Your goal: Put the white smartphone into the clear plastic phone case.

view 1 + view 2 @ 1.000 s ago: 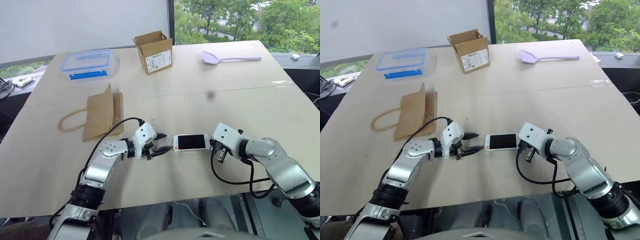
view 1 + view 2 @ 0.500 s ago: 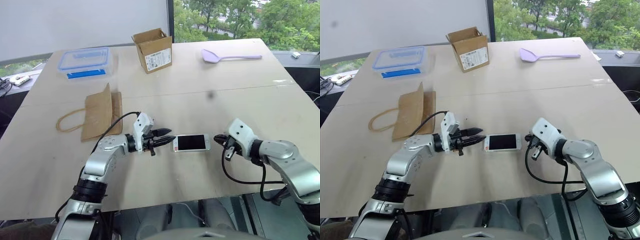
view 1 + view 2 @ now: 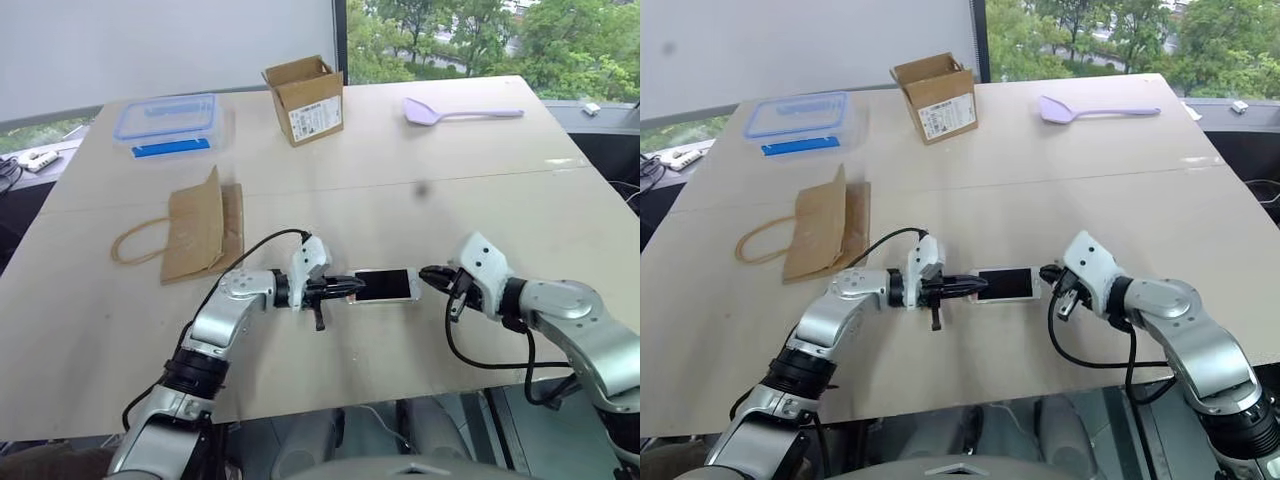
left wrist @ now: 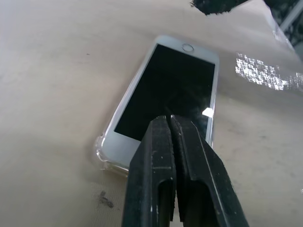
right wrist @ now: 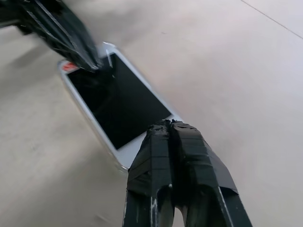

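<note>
Pale plywood tabletop (image 3: 330, 390) fills the scene, with a window onto green trees at the far side; near the front edge lies the slim white smartphone with its black screen up (image 3: 384, 285), already sitting in the thin clear plastic phone case (image 4: 100, 150), whose see-through lip shows around one corner in the left wrist view. The left gripper (image 3: 344, 287) has its two black fingers pressed together, tips over the phone's left end, seemingly to push that end down into the shell. The right gripper (image 3: 432, 273) is likewise closed on nothing, its tips just beside the right end, raised a little above the table, probably about to come down on that end. Well apart on the far half, and plainly uninvolved, rest a blue-rimmed clear food container (image 3: 166, 122), an open brown cardboard box (image 3: 305, 100), a lilac plastic spatula (image 3: 460, 113) and a flattened brown paper bag (image 3: 200, 222).
</note>
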